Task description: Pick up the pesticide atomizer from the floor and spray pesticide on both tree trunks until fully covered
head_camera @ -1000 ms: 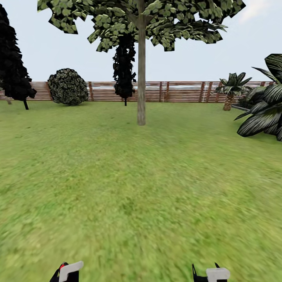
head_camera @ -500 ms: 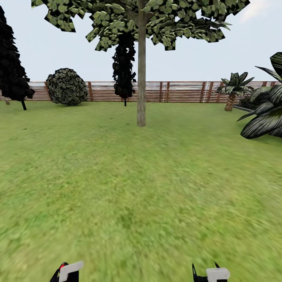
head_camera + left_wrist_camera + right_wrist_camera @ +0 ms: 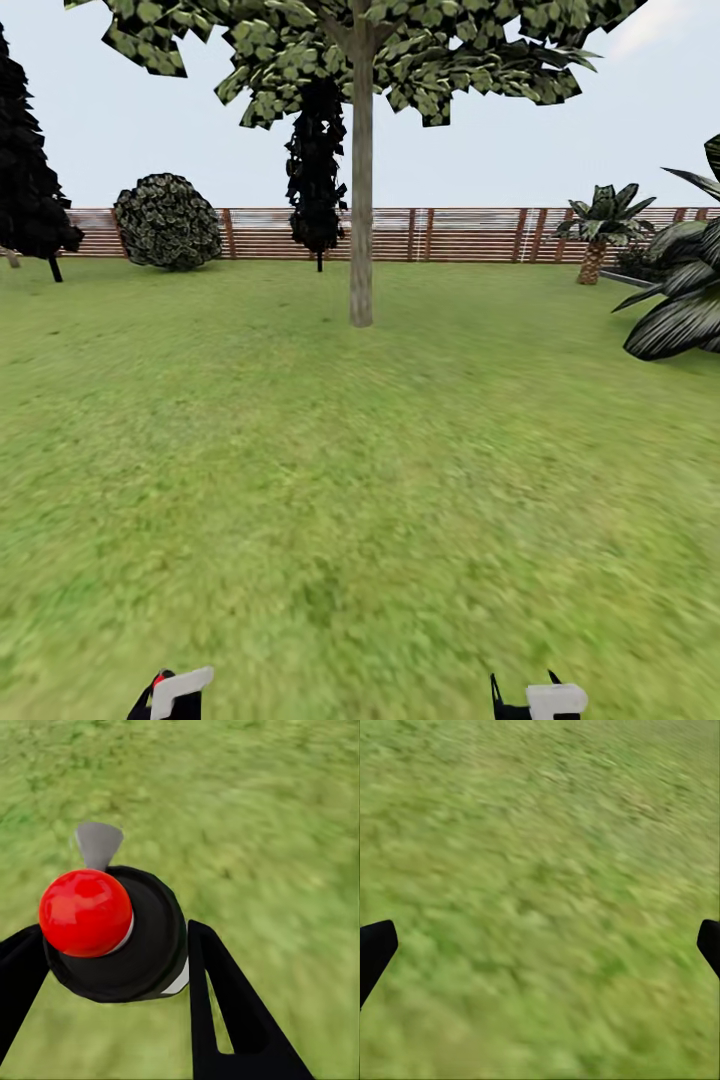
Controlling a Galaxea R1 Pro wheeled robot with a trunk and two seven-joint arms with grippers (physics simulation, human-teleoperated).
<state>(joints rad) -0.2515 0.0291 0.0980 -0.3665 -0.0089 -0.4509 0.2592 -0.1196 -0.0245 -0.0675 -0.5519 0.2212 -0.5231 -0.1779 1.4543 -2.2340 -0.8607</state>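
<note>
My left hand (image 3: 112,952) pinches the spray bottle (image 3: 120,934) between its two fingers, above the grass (image 3: 360,480). My right hand (image 3: 540,952) is spread wide. The tree trunk (image 3: 361,200) stands at 12 o'clock, well apart.

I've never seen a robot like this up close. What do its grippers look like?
Each gripper has two flat, black fingers tapering to points. In the left wrist view, a left gripper finger is a long black wedge with a narrow slot cut through it. The right gripper shows black finger ends at the picture's edges. In the head view, white blocky parts sit on black bodies. No cables or markings visible.
</note>
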